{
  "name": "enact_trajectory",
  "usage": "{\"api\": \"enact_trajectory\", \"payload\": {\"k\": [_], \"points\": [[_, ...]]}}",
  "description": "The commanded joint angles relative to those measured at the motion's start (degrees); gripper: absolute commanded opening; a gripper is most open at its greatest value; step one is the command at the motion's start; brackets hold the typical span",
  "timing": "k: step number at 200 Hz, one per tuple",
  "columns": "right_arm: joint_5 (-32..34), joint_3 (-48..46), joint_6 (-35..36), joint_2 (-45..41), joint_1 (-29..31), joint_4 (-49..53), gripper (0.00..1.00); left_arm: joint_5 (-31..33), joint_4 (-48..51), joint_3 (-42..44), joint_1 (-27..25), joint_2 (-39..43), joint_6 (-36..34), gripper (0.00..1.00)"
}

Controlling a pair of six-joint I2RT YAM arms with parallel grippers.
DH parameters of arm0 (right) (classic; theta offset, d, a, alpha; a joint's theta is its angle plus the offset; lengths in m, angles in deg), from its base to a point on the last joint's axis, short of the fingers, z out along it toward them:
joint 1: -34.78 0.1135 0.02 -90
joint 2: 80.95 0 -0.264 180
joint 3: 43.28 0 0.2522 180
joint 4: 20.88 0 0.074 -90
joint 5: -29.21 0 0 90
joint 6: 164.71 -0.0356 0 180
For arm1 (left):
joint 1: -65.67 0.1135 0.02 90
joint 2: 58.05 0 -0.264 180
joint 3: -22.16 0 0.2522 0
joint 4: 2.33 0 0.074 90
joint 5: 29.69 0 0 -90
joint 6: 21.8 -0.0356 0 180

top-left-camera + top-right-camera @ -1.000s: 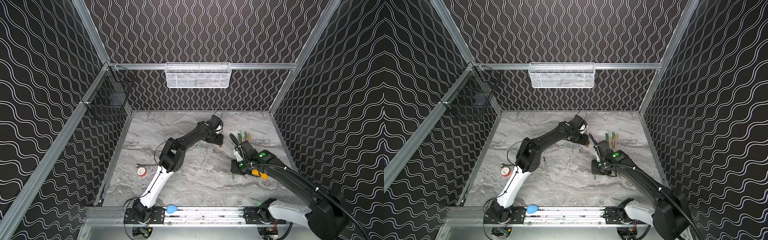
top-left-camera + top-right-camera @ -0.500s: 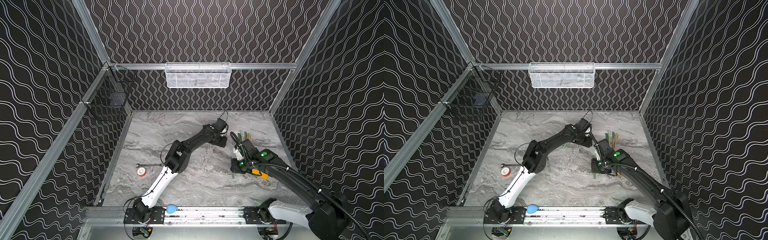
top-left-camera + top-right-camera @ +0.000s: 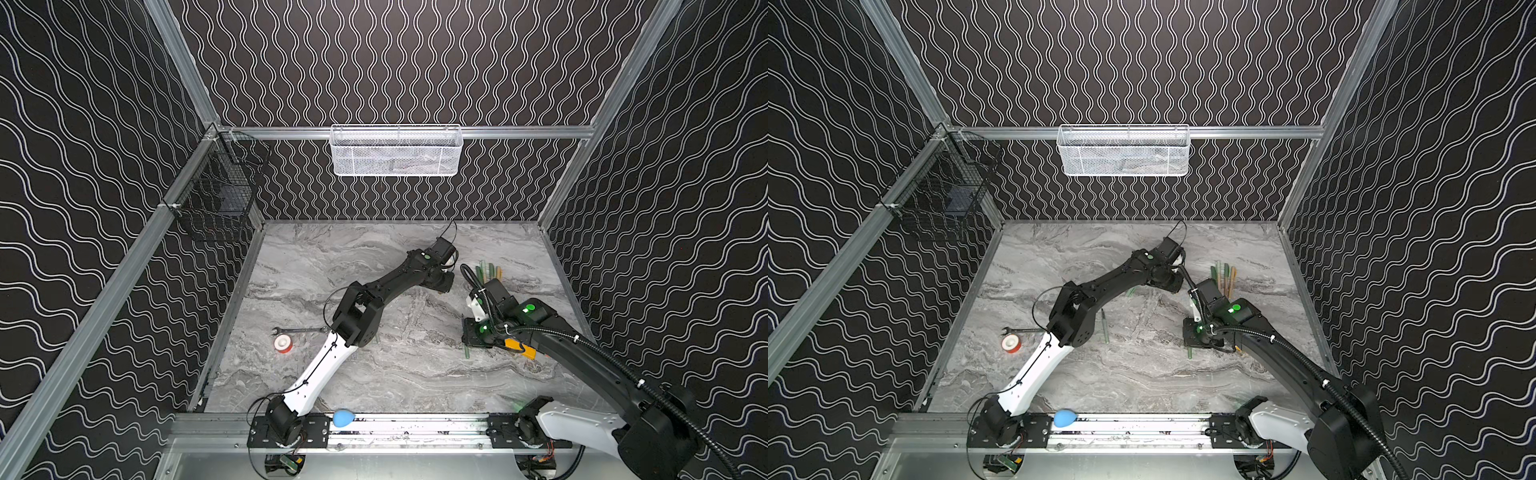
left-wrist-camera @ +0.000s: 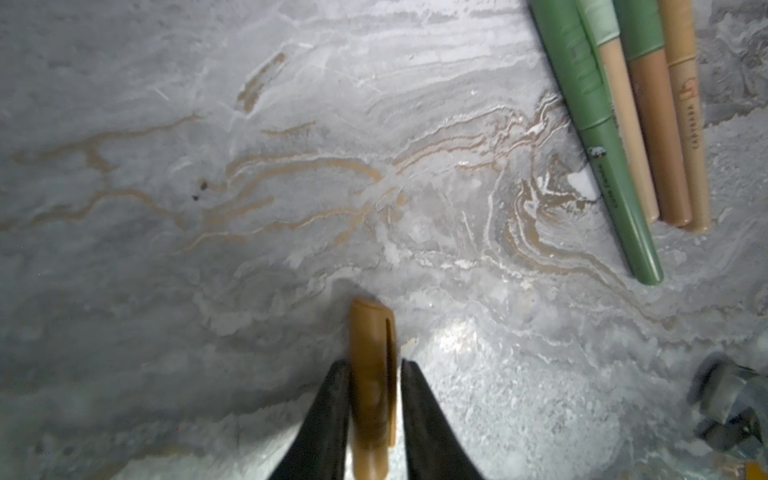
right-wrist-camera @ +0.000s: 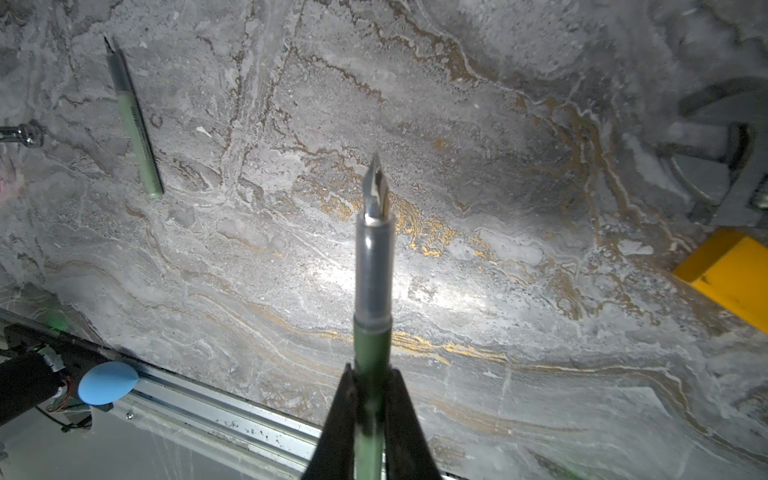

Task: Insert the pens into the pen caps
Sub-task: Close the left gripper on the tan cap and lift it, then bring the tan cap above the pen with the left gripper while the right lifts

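Dark green pen (image 5: 372,270) with a clear grey neck and a metal nib is clamped in the right pincer (image 5: 372,370). Its long axis runs in line with the fingers, and the nib points straight out beyond them over the grey marbled desk (image 5: 519,124). A tan-orange pen cap (image 4: 370,328) with a side clip sits lengthwise between the black fingers of the left pincer (image 4: 373,365), one end poking out past them. Whether it is truly pinched I cannot tell. Just beyond it, four capped pens (image 4: 652,124), green and tan, lie side by side, touching and parallel. A loose pale green pen (image 5: 135,120) lies apart on the desk, dark tip toward the back wall. A white mesh basket (image 3: 395,151) and a black wire basket (image 3: 216,199) hang on the rails; their contents are unclear.
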Motion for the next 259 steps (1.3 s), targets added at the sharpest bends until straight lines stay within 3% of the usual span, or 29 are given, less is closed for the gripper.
{"api": "enact_trajectory", "payload": {"k": [1,61,101,140,172,225,259], "points": [[-0.23,0.58,0.73,0.65,0.04,-0.48,0.05,-0.92,0.52,1.3,0.22,0.81,0.45,0.22],[-0.16,1.34,1.27,2.3,0.01,-1.31,0.05,-3.75,-3.33,8.64,2.06,5.81,1.99,0.11],[-2.2,2.06,2.87,4.67,-0.09,-3.44,0.05,-6.31,-7.9,18.69,3.82,12.44,3.29,0.06],[-9.82,3.46,6.83,6.03,-0.12,-10.42,0.05,-9.74,-13.36,31.3,6.66,22.43,5.86,0.06],[-16.53,3.14,5.7,6.83,0.74,-17.75,0.05,-13.81,-19.07,42.47,10.02,32.25,10.19,0.05],[-15.85,8.16,5.19,10.87,5.73,-23.97,0.05,-19.85,-32.5,59.11,14.81,46.83,19.88,0.05],[-15.39,10.2,5.24,14.62,7.42,-26.68,0.05,-22.29,-40.54,66.87,17.7,54.04,22.28,0.04]]}}
